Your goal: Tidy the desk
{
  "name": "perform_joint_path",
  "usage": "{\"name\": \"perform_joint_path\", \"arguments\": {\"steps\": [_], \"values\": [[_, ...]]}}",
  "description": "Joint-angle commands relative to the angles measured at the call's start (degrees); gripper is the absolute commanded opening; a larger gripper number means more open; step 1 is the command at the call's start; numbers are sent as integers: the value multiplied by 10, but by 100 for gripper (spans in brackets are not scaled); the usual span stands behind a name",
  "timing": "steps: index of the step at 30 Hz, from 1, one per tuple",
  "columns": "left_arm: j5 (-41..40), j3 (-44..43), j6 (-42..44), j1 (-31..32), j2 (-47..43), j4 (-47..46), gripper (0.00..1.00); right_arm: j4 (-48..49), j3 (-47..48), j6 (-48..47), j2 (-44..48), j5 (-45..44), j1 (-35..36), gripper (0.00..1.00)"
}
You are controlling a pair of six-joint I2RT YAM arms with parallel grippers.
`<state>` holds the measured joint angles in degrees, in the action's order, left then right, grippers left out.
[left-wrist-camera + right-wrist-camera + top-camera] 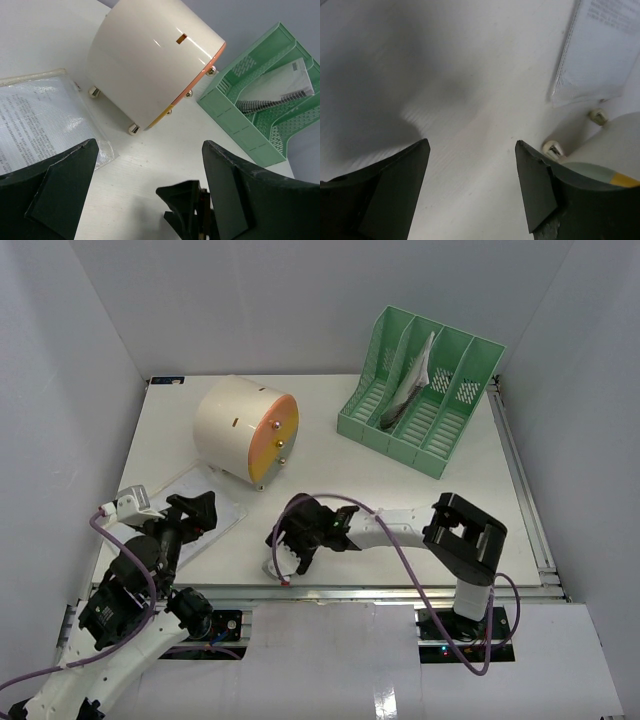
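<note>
The desk filled my overhead view, a white top walled in on three sides with a metal rail along its near edge, where both arm bases sat. On its left rear stood the cream drawer box, a cylinder lying on its side on small brass feet, its orange face turned toward the arms. At the right rear, well apart from it, sat the mint-green file rack with a printed sheet leaning in one of its middle slots.

The loose item I judged most in need of tidying was the clear document sleeve, flat at the left front. Its long axis ran diagonally, from the front left toward the foot of the drawer box. My left pincer hung right over its near-right portion, fingers spread wide with nothing between them, so the left arm was plainly the nearer one. From the right pincer the sleeve lay off to the left. That one hovered over bare desk near the front rail, also spread and empty.

Just below it, close to the rail, I could make out a small pale object, the pincer's own wrist camera.
</note>
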<state>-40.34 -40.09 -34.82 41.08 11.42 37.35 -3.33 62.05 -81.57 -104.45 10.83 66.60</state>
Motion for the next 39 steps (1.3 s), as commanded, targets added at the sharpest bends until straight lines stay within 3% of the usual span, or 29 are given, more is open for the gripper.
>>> {"name": "perform_joint_path", "arguments": {"steps": [1,11,17,25,32,39], "values": [[-37,-35,-5,-1,24,22,97,187,-87,-214,22,-26,7,76],[-29,-52,35,-1,63,25,98,524,-68,-273,-130,17,-1,85],[-32,-39,52,-1,44,19,98,522,20,-252,-203,21,-3,83],[-29,-21,58,-1,28,9,98,489,68,-252,-250,31,-9,76],[-23,-14,56,-1,13,9,98,409,105,-256,-263,15,-12,56],[-17,-16,52,-1,12,11,98,310,73,-271,-191,44,-23,65]]}}
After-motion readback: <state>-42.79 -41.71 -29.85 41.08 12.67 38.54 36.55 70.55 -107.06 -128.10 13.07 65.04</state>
